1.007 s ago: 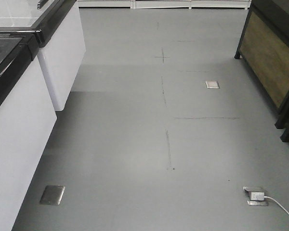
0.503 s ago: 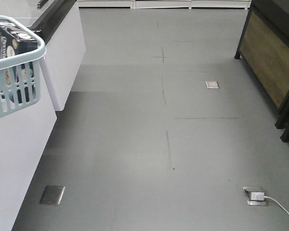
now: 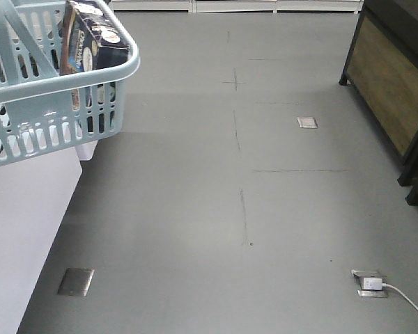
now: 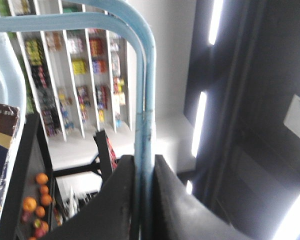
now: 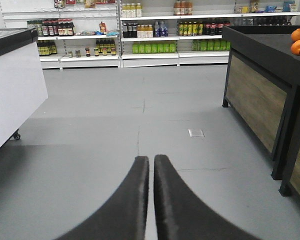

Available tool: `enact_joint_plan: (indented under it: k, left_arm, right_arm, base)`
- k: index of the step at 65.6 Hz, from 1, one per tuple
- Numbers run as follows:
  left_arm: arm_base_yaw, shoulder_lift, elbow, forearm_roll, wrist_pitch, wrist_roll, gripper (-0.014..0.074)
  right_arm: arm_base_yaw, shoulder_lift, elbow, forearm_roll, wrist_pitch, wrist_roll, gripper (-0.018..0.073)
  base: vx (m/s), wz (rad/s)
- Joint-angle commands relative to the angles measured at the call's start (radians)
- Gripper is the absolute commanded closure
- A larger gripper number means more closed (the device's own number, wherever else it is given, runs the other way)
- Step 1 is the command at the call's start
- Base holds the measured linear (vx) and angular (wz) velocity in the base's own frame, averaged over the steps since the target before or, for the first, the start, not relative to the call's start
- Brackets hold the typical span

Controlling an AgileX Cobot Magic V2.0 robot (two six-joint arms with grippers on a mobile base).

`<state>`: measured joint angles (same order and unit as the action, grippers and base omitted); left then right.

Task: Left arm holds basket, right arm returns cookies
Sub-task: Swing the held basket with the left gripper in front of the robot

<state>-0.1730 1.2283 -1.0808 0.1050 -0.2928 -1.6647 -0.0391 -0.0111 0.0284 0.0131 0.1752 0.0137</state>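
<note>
**Left gripper (image 4: 144, 167) on basket (image 3: 90, 80); cookies (image 3: 97, 38) inside; right gripper (image 5: 151, 161) bare**

Front view: the basket hung at upper left, off the floor (image 3: 251, 209) and in front of a white cabinet (image 3: 28, 209). The cookies stood on end inside it, against the wall nearest the open floor. Their top rose above the rim. Only a small black part of the left gripper showed in this view, at the left edge.

Left wrist view: the left gripper was clamped on the pale blue handle (image 4: 149, 100), and the bar touched both black fingers. Two hoops ran close together there, and I could not tell whether one or both sat in the grip. A dark carton corner at the left edge was apparently the cookies. It lay well to the side of the fingers and apart from them.

Right wrist view: the right gripper's fingers were drawn nearly together, with only a thin slit between them and nothing in it. They pointed along the floor toward shelves of bottles (image 5: 160, 30), with a dark stand (image 5: 260, 100) bearing oranges (image 5: 298, 40) to one side. I could not tell how far the cookies were from this gripper.
</note>
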Motion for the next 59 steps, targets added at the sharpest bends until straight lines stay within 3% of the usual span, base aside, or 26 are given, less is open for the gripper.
enact_joint_plan:
  k: [1, 14, 22, 40, 59]
  left_arm:
    - [-0.020, -0.031, -0.039, 0.161, -0.189, -0.150, 0.0602]
    - [-0.034, 0.006, -0.036, 0.383, -0.303, -0.379, 0.0601]
    - [-0.037, 0.040, -0.009, 0.459, -0.379, -0.491, 0.0601]
    - [-0.055, 0.072, 0.100, 0.440, -0.453, -0.495, 0.0601]
    - [-0.056, 0.112, 0.180, 0.455, -0.624, -0.495, 0.0601]
  right_arm:
    - [0.001, -0.013, 0.017, -0.005, -0.072, -0.005, 0.0566]
    - [0.001, -0.013, 0.017, -0.005, -0.072, -0.005, 0.0566]
    - [0.001, -0.013, 0.017, -0.005, -0.072, -0.005, 0.0566]
    - [0.001, -0.013, 0.017, -0.005, -0.072, -0.005, 0.0566]
    - [0.001, -0.013, 0.017, -0.005, -0.072, -0.005, 0.0566]
  base:
    - [0.00, 0.00]
    - [0.00, 0.00]
    - [0.00, 0.00]
    - [0.00, 0.00]
    - [0.00, 0.00]
